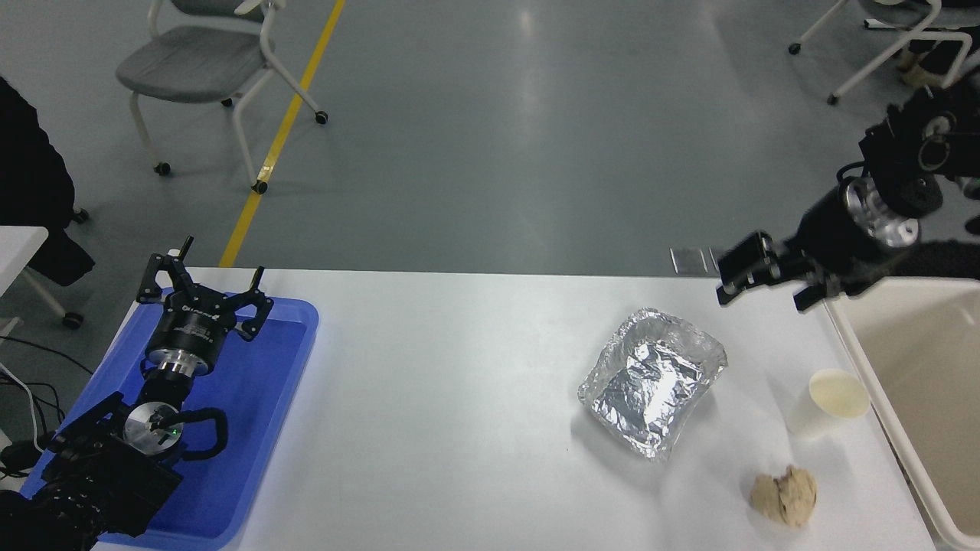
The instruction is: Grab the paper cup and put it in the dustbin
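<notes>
The paper cup (831, 402) stands upright near the table's right edge, off-white with a cream inside. The dustbin (934, 360) is a large cream bin just right of the cup, beyond the table's right edge. My right gripper (772, 283) hangs open and empty over the table's far right corner, well behind and above the cup, its fingers pointing left and down. My left gripper (203, 287) is parked open over the blue tray at the lower left.
A crumpled silver foil tray (651, 379) lies left of the cup. A tan paper wad (783, 496) lies in front of the cup near the table's front edge. A blue plastic tray (260, 398) is at the left. Wheeled chairs stand on the floor beyond.
</notes>
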### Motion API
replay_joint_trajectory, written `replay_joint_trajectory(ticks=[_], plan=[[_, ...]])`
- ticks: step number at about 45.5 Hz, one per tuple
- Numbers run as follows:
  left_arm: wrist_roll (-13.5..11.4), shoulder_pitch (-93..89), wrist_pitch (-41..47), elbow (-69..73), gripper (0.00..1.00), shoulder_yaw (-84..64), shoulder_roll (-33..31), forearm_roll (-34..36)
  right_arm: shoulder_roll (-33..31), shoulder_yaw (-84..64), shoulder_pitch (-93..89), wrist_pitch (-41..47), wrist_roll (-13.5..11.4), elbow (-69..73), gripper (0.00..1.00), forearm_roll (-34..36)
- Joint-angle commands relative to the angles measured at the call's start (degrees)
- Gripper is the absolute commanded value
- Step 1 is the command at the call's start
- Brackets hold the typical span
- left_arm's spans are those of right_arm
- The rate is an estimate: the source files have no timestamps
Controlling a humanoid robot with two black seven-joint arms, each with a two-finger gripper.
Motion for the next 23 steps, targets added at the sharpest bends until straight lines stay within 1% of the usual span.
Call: replay_joint_trajectory(ticks=[1, 5, 16, 23], plan=[[0.0, 0.0, 0.0, 0.0, 1.00, 0.0, 0.1, 0.0, 3.0, -12.5, 14.3, 1.0, 0.2, 13.4, 1.00, 5.8], [0.0, 0.0, 0.0, -0.1, 1.00, 0.0, 0.1, 0.0, 3.8, -13.3, 17.5, 3.6, 0.2, 15.1, 1.00, 7.5], [0.0, 0.0, 0.0, 0.0, 1.00, 0.0, 0.0, 0.0, 7.4, -12.9, 19.5, 3.6, 0.2, 16.3, 1.00, 10.8], [0.0, 0.0, 0.0, 0.0, 1.00, 0.0, -0.1, 0.0, 7.4, -12.7, 19.2, 2.4, 0.2, 16.0, 1.00, 10.9]])
